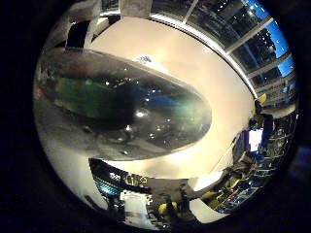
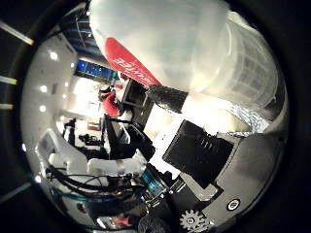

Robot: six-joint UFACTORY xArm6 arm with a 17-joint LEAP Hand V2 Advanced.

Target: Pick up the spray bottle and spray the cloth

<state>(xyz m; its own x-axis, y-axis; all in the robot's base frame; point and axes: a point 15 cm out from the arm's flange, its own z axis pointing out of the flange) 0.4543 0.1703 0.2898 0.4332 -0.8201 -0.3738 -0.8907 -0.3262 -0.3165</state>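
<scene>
Our hand (image 2: 204, 160) seems wrapped round the spray bottle (image 2: 160, 43), since its pale body and red label crowd the thumb-side view from ten to two o'clock, pressed to the palm for spraying; we see part of the cloth.

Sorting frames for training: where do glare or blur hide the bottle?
Little finger side view: the spray bottle looms close, soft, dotted with highlights. Thumb side view: its pale body is washed out by bright light; the hand shows sharper.
</scene>
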